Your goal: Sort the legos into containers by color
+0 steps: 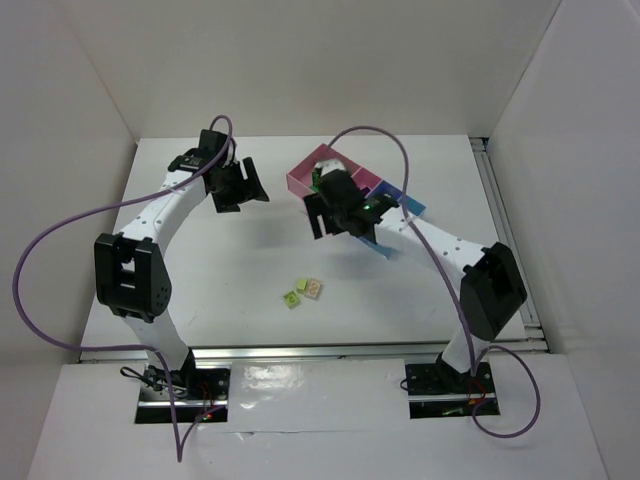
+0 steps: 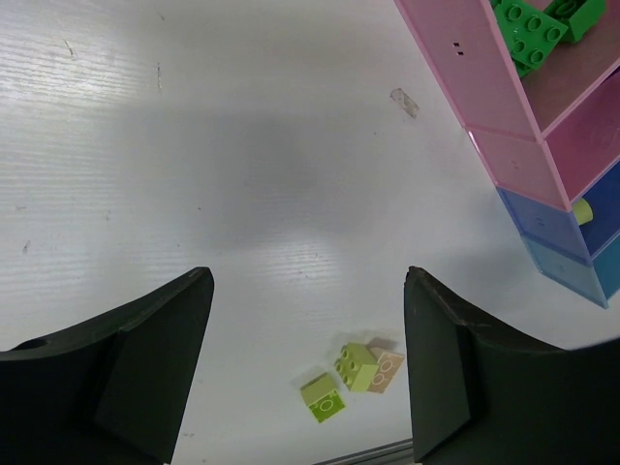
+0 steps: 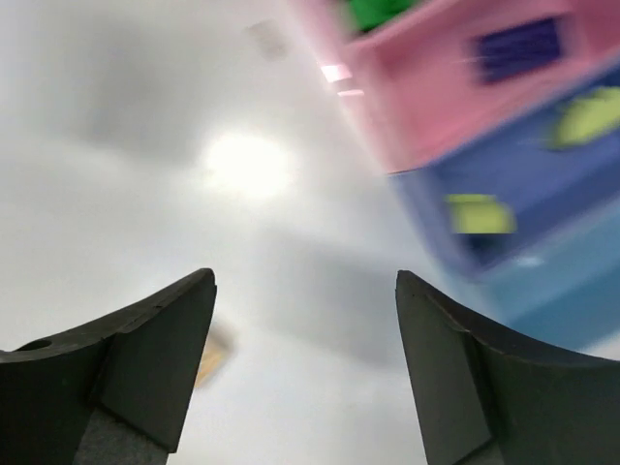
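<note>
Three loose legos lie on the table: two pale yellow-green bricks (image 1: 292,298) (image 1: 304,290) and a beige-pink one (image 1: 314,288), close together in a cluster. The left wrist view shows them as yellow-green (image 2: 323,397), yellow-green (image 2: 356,366) and beige (image 2: 385,366). The containers (image 1: 305,175) stand at the back right. The larger pink bin (image 2: 465,73) holds dark green bricks (image 2: 528,29). The violet-blue bin (image 3: 426,194) holds yellow-green bricks (image 3: 480,213). A dark blue-purple brick (image 3: 518,48) lies in the smaller pink bin. My left gripper (image 1: 245,195) (image 2: 307,281) is open and empty. My right gripper (image 1: 320,225) (image 3: 305,281) is open and empty beside the bins.
The right arm covers much of the bin row from above; the light blue bin (image 1: 412,207) shows at its end. White walls enclose the table on three sides. A metal rail (image 1: 320,350) runs along the near edge. The right wrist view is blurred.
</note>
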Robot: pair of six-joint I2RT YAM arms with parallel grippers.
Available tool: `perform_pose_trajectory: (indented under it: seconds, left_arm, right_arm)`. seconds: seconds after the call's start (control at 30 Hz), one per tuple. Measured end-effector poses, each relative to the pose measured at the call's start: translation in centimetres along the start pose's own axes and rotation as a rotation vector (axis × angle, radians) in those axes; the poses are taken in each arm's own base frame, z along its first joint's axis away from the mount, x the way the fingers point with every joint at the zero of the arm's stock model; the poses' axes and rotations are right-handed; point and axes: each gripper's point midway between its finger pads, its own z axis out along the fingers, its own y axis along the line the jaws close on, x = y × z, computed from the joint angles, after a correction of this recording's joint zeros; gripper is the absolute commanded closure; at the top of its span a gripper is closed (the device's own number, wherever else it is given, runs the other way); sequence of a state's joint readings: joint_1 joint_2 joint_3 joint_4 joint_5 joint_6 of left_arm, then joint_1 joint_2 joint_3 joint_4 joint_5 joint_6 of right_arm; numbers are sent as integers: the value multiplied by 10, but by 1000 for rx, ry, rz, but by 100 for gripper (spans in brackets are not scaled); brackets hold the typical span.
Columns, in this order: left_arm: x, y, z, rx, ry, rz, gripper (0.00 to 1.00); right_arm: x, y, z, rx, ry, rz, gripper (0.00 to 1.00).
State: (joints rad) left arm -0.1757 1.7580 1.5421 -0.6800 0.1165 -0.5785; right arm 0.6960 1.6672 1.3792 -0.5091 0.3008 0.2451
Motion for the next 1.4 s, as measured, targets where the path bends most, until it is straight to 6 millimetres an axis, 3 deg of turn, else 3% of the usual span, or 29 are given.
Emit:
perform_pose_trajectory:
  seconds: [0.07, 0.2, 0.33, 0.43, 0.6, 0.67, 0.93, 1.0, 1.13, 1.17, 1.4]
  left_arm:
    - [0, 1, 0, -1, 0, -2, 17]
    - [-1, 1, 0, -1, -2, -1, 17]
    - [-1, 1, 0, -2, -1, 0, 17]
    - [-1, 1, -1, -1, -3, 0, 17]
    - [-1, 1, -2, 1, -4, 1, 17]
    - [-1, 1, -2, 1, -3, 1, 17]
    - [-1, 0, -2, 3, -2, 1, 17]
    - [-1, 0, -2, 4, -2, 1, 17]
    - [-1, 0, -2, 4, -2, 1, 17]
    - [-1, 0, -2, 4, -1, 1, 17]
    - [-1, 0, -2, 4, -2, 1, 17]
  right_arm:
    - [16, 40, -7, -101, 26, -67, 14]
    - [77, 101, -11, -243, 144, -211, 14]
    - [139, 115, -14, -290, 276, -312, 11]
    - [157, 106, -13, -280, 326, -342, 10]
    - [164, 96, -10, -265, 342, -380, 10]
    - [167, 93, -7, -252, 345, -394, 14]
    - [176, 84, 22, -217, 369, -397, 25]
    - [172, 82, 26, -212, 354, -389, 31]
    - [165, 82, 32, -201, 328, -389, 55]
    - [164, 82, 33, -198, 323, -389, 57]
    - [156, 69, 38, -117, 296, -377, 57]
